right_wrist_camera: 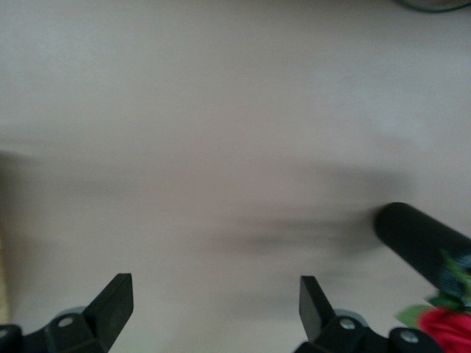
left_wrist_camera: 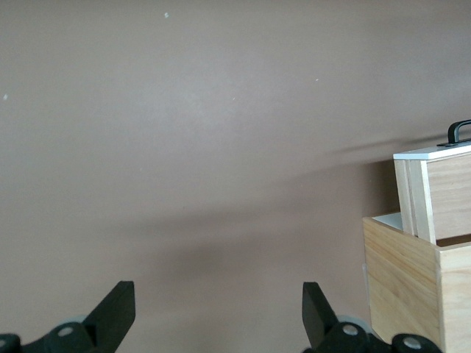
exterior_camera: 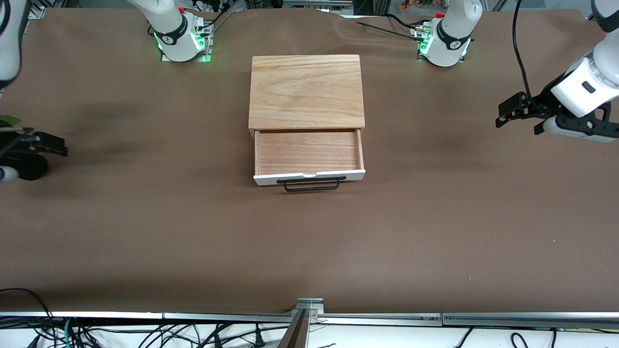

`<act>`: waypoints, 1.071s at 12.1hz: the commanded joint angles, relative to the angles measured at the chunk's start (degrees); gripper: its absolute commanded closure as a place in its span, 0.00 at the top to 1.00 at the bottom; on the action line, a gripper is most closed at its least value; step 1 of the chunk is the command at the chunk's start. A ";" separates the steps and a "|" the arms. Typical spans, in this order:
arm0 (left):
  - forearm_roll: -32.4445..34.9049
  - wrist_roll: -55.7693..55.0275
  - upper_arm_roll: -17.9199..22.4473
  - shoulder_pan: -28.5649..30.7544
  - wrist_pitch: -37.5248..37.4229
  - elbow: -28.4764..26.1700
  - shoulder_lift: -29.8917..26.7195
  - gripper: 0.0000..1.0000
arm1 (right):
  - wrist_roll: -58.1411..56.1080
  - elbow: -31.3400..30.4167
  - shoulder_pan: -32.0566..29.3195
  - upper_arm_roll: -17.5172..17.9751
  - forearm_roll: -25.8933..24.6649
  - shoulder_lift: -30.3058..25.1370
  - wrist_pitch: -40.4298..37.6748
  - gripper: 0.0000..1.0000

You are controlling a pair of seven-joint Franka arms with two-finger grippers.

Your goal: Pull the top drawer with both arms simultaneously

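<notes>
The top drawer stands pulled out of its light-wood cabinet at the middle of the desk, and we see its bare wooden floor open to the front camera. Its white front panel faces that camera, and the wide black wire handle runs along the panel's middle, nearer the camera than the rest of the drawer. Nothing lies in the tray that we can make out.

We find the left gripper up in the air over the brown desk toward the left arm's end, well apart from the drawer and touching nothing. In the left wrist view its jaws stand wide apart, the two black fingers framing bare desk, while the cabinet's side wall and the drawn-out drawer with a bit of its handle show at the edge of that picture.

The right gripper hangs over the desk toward the right arm's end, likewise well apart from the drawer. The right wrist view shows its jaws spread apart with nothing between them but desk. In that view a black cylinder and something red and green sit close by the gripper; we cannot tell what they are.

Both arm bases stand along the desk's edge farthest from the front camera, one to each side of the cabinet, each lit green at its foot.
</notes>
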 commanded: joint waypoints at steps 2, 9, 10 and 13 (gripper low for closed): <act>6.98 -2.34 -0.34 0.31 -3.36 -1.01 -3.64 1.00 | 3.10 -9.15 -6.20 5.77 4.80 -10.55 4.57 1.00; 7.86 -2.43 -0.25 1.02 -5.83 -0.93 -5.40 1.00 | 4.17 -14.72 -7.26 8.23 2.80 -11.90 4.57 1.00; 7.86 -2.43 -0.25 1.02 -5.83 -0.93 -5.40 1.00 | 4.26 -14.72 -7.17 8.23 2.09 -11.89 4.57 1.00; 7.86 -2.43 -0.25 1.02 -5.83 -0.93 -5.40 1.00 | 6.18 -14.72 -7.17 8.23 2.00 -11.89 4.57 1.00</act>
